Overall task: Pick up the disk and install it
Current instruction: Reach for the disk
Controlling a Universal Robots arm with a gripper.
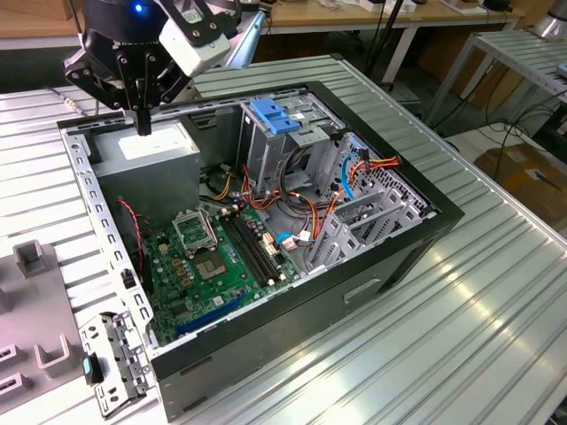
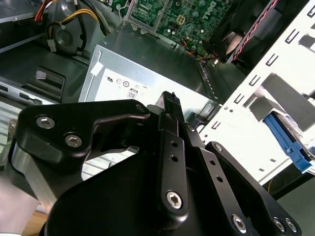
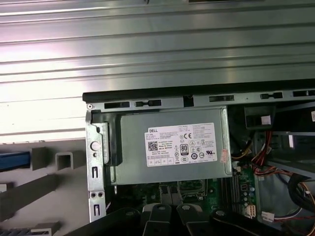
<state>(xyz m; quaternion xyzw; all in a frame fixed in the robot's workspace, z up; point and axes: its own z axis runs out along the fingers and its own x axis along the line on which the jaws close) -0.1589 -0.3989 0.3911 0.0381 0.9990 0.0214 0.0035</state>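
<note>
Disk (image 3: pixel 14 160) status: I can confirm only a blue edge of it, lying in the grey fixture (image 3: pixel 44 187) on the slatted table (image 1: pixel 461 336), outside the computer case (image 1: pixel 399 257) and just beyond its perforated rear frame (image 3: pixel 94 167). In the second wrist view the same blue strip (image 2: pixel 288 142) shows past that white frame; I cannot make out its label or its metal body. The gripper (image 1: pixel 142 122) hangs over the grey power supply (image 1: pixel 146 150) in the case's corner at the exterior view's upper left. Its fingers are drawn together into one dark tip with nothing between them. In the second wrist view that tip (image 2: pixel 171 101) points at the supply's white sticker (image 2: pixel 133 88), close above it, though I cannot tell whether it touches. The first wrist view looks straight down on the supply (image 3: pixel 172 147). Inside the case I note the green motherboard (image 1: pixel 221 257) and the tall metal cage with a blue handle (image 1: pixel 275 115), both well apart from the gripper. The disk is not in the case and not in the gripper's grasp.
</note>
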